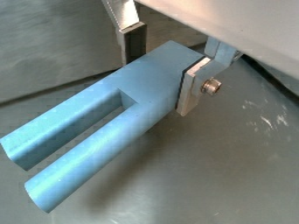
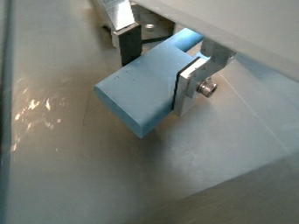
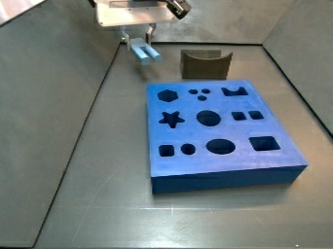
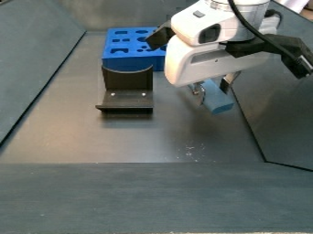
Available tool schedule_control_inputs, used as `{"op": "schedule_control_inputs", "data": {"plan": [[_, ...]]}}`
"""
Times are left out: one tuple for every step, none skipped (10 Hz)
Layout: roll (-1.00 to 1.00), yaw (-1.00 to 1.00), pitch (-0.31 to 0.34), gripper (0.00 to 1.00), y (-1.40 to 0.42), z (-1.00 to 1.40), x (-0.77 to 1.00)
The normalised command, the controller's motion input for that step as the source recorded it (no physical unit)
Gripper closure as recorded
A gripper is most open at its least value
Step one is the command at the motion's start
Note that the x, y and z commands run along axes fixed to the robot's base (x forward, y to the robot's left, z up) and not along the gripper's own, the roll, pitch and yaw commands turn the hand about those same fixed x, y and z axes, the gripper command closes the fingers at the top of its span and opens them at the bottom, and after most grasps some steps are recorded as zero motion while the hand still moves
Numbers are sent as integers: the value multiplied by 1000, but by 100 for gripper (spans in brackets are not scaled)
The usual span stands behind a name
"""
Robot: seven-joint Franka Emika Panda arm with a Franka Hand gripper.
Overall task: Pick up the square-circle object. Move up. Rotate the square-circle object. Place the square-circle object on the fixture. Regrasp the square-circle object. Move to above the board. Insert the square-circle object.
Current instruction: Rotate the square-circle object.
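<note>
**Peg held aloft, short of the fixture**

While the board (image 3: 221,136) lies flat on the bench (image 3: 78,185), a thick blue slab cut with hexagon, star, circle and square holes, the work goes on at the far end, behind it. In a side view the arm's white head fills the far left corner, with the gripper (image 3: 140,44) hanging below it, well apart from the board. The fixture (image 3: 204,64), a dark block with a notched top, stands just beyond the board's far edge, to the right of the gripper.

Smallest is the square-circle object (image 1: 100,131), clamped between the fingers (image 1: 191,86) and clear of the floor in both side views. It looks rigid and light, with smooth, likely slippery faces. A wrist view shows two long prongs running from a solid square block; the flat sides of that block, where the pads now sit, seem the surest hold.

Much stays hidden. The peg's gripped end is masked by the silver plates, the far finger shows only in part, and the arm is cut off by the frame edges.
</note>
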Motion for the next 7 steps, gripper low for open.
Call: {"op": "schedule_control_inputs", "data": {"plan": [[-3, -1000, 1, 100, 45, 0, 16], [-3, -1000, 1, 100, 39, -1, 16], [-3, -1000, 1, 100, 34, -1, 17], [-3, -1000, 1, 100, 33, -1, 17], [-3, -1000, 1, 100, 31, -1, 17], [-3, -1000, 1, 100, 29, -2, 17], [-3, -1000, 1, 100, 28, -2, 17]]}}
